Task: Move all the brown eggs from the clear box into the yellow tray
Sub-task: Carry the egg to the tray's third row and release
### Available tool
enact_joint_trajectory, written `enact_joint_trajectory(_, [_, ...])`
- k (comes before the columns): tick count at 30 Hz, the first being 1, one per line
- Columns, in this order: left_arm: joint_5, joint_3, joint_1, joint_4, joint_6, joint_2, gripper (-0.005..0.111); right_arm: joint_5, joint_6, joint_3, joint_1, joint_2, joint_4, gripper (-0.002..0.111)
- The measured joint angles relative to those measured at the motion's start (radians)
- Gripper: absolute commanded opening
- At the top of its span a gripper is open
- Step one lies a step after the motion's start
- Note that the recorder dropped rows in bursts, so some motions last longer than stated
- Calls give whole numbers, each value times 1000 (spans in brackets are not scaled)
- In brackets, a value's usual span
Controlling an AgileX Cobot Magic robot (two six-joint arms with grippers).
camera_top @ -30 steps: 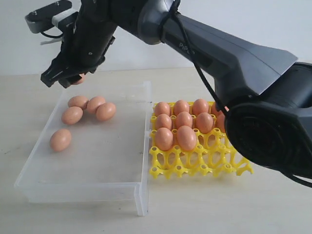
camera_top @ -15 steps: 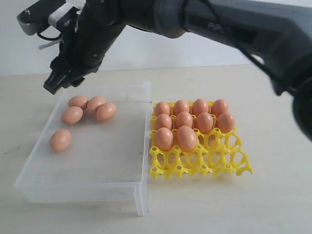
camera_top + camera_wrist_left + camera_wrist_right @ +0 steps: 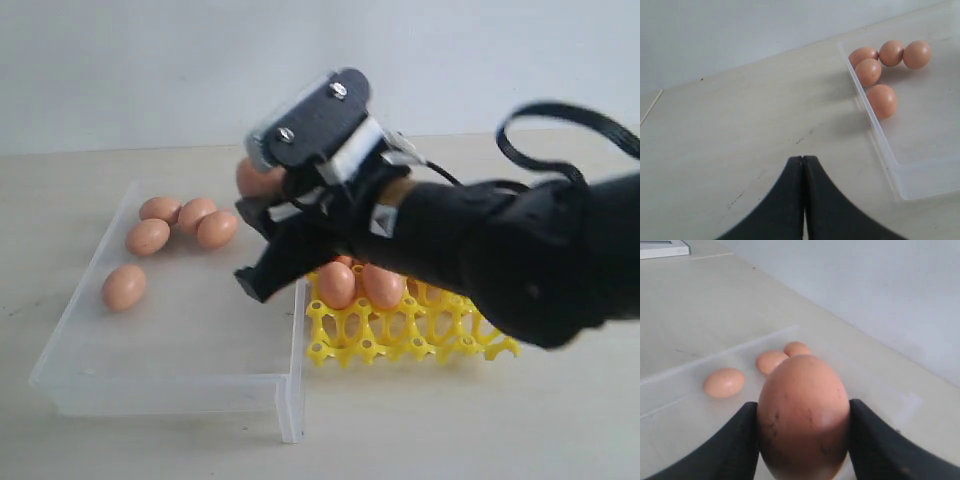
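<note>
My right gripper (image 3: 258, 200) is shut on a brown egg (image 3: 257, 177), held in the air over the right edge of the clear box (image 3: 180, 382), beside the yellow tray (image 3: 400, 340). In the right wrist view the held egg (image 3: 803, 415) fills the gap between both black fingers (image 3: 737, 442). Several brown eggs (image 3: 147, 236) lie in the box's far left part. Two eggs (image 3: 337, 283) show in the tray; my arm hides the rest. The left gripper (image 3: 803, 159) is shut and empty over bare table beside the box (image 3: 920, 180); the exterior view does not show it.
My right arm (image 3: 500, 255) spans the right half of the exterior view, low over the tray. Bare beige table (image 3: 450, 430) lies in front of the box and tray. A white wall stands behind.
The right arm has swung from above the box's far left corner to its right edge by the tray, carrying the egg. It now covers most of the tray.
</note>
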Motion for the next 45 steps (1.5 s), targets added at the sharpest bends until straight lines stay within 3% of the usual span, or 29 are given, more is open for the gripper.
enact_joint_trajectory(7, [0,0,0,0,0,0,0,-230,-104,270,-6,-37,198,0])
enact_joint_trajectory(15, [0,0,0,0,0,0,0,-352,21,399,-125,-36,230,0])
enact_joint_trajectory(26, [0,0,0,0,0,0,0,-471,232,399,-258,120,78,0])
enact_joint_trajectory(45, [0,0,0,0,0,0,0,-499,251,352,-262,244,50,0])
